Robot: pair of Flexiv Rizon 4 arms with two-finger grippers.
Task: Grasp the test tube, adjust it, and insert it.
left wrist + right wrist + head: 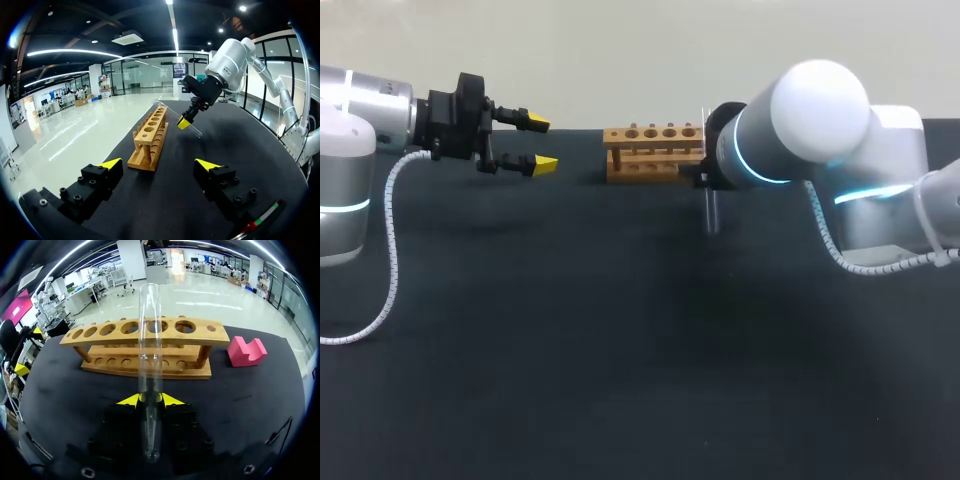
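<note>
One test tube (150,340), clear glass, pinched between the two yellow tips of the right gripper (150,399). It is held above the table (620,350), near the rack and not in a hole. One wooden rack (145,332) with six big holes in its top bar. One pink block (246,351) beside the rack's end. Left gripper (542,143) well apart from the rack, fingers spread, holding nothing.

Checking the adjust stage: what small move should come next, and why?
Probably tilt the right gripper to stand the test tube upright above a hole in the rack: the tube is gripped but slanted, beside the rack, not over it.
</note>
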